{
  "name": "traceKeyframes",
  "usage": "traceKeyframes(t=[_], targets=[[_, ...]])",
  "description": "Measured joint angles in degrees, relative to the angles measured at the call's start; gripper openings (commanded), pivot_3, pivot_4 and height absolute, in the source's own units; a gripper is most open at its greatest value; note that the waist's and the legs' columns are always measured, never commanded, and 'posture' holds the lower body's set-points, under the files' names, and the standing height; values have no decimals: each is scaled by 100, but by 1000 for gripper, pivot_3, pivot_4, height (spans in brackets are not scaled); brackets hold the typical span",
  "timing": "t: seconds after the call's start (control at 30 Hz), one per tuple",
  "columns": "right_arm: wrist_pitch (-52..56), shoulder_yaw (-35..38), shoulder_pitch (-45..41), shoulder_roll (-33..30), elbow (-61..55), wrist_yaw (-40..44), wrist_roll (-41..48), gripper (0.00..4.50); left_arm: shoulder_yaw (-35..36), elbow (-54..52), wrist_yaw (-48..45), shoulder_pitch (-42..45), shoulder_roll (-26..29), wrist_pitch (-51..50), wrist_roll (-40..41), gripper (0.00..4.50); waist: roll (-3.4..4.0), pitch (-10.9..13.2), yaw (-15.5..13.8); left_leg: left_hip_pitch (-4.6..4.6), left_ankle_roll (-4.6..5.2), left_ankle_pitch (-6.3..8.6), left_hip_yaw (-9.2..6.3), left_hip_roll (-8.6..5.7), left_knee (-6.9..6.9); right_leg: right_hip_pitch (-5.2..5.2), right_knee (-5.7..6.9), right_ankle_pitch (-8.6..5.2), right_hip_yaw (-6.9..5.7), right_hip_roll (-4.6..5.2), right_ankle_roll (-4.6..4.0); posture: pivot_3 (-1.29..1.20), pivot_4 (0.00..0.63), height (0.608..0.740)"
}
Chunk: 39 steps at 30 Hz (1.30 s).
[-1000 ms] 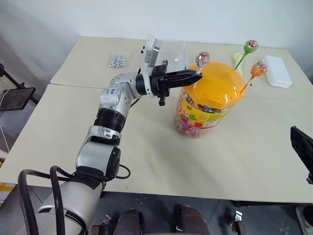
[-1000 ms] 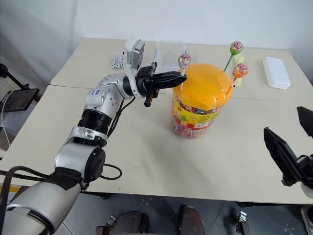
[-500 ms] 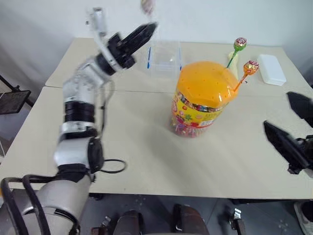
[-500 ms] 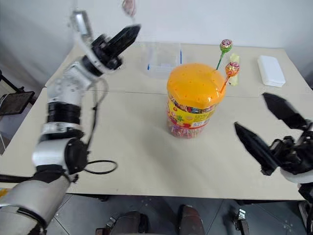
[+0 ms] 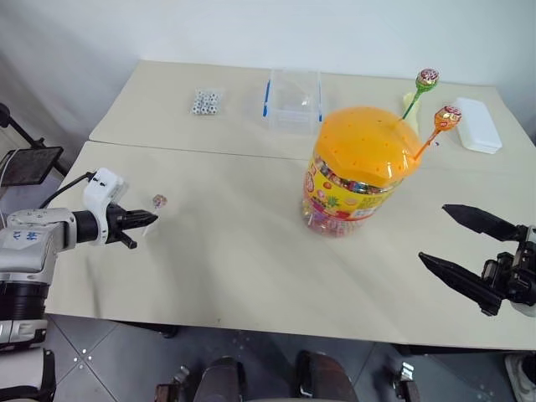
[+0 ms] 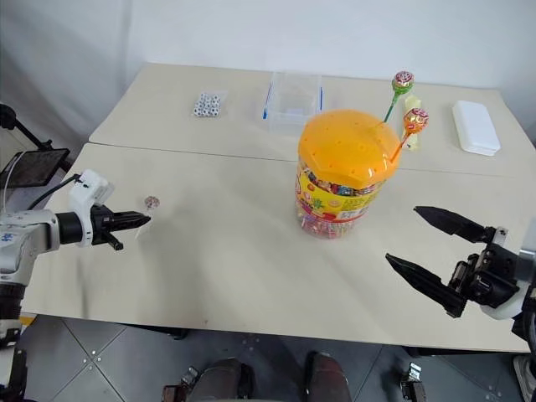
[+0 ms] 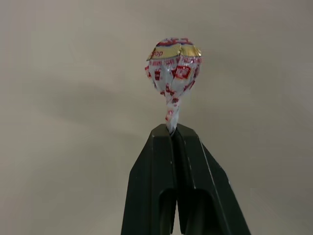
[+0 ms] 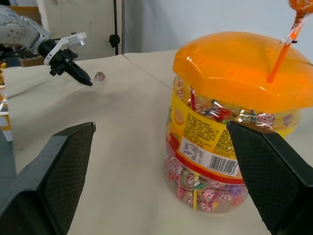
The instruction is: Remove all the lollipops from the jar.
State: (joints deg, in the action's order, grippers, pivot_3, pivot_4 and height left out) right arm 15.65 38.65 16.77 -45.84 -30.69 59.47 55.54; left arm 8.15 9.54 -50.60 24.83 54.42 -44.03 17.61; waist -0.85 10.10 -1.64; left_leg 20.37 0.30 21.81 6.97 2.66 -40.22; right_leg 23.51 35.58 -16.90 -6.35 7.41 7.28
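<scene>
At the left edge of the frame, the left gripper (image 5: 149, 219) was seen low over the worktop (image 5: 234, 268). Its two black fingers were pressed together on the stick of a pink lollipop (image 5: 159, 201). The round wrapped head of the sweet was held out just past the fingertips, and it was seen close up in the left wrist view (image 7: 173, 68).

At the upper middle, a little bunch of white beads (image 5: 204, 101) was lying on the far part of the worktop. A clear box (image 5: 293, 99) with blue trim was set to the right of the beads.

Right of the middle, the jar (image 5: 358, 172) was standing upright with its orange lid on. Many wrapped sweets could be seen through its clear wall. Two more lollipops were stuck up from the right side of the lid, a green one (image 5: 428, 79) on a green stick and an orange one (image 5: 448, 116) on an orange stick.

At the upper right, a flat white case (image 5: 478, 123) was lying near the worktop's edge.

At the lower right of the frame, the right gripper (image 5: 457, 241) was held with its fingers wide apart, and nothing was between them. It was kept well apart from the jar.
</scene>
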Motion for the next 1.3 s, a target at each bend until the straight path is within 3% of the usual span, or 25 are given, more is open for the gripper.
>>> traceKeyframes(t=[0.23,0.43,0.6,0.73,0.83,0.9,1.03,1.3], targets=[[125,11,217,-49,-128,553,59,4500,101,-274,-53,-270,210,-705,187,2545,2,-1,22,-10,-2,1,13,2,8,0,7,0,3,-2,-1,0,150,740],[189,64,257,-51,-261,750,100,4500,100,-167,-369,-270,495,-674,248,4308,2,-1,22,-9,-4,2,16,1,8,3,6,-1,3,-2,-1,0,150,740],[361,520,-17,174,-141,-16,629,4500,204,389,-1377,-172,1191,206,321,4308,4,1,27,-12,-7,4,28,2,11,10,8,-4,3,-2,-7,0,150,740],[484,619,-464,325,64,-775,946,4500,958,443,-2102,594,211,1561,1146,4413,5,0,-49,0,-6,3,25,1,-12,7,12,-3,1,4,-7,0,150,740],[711,539,-659,319,115,-1370,959,4500,1238,187,-2215,823,-287,1600,1743,4413,3,-2,12,-8,-8,4,25,1,-9,8,29,-2,1,3,-4,0,150,740],[822,310,-1003,330,201,-1792,901,4500,1211,-199,-2160,831,-717,1365,2129,4413,4,-2,45,-8,-8,4,28,0,-11,9,28,-2,2,3,-4,0,150,740],[1217,-638,-2027,102,204,-2471,732,4500,448,-1270,-1737,813,-2219,983,2818,4413,10,-5,51,-4,-7,4,27,5,-31,9,32,-1,11,0,-3,0,150,740],[1580,-1349,-2951,118,631,-3055,286,4500,243,-1527,-1455,849,-2437,970,2916,4413,13,-5,56,3,-7,4,22,4,-25,15,27,-1,8,0,-3,0,150,740]])
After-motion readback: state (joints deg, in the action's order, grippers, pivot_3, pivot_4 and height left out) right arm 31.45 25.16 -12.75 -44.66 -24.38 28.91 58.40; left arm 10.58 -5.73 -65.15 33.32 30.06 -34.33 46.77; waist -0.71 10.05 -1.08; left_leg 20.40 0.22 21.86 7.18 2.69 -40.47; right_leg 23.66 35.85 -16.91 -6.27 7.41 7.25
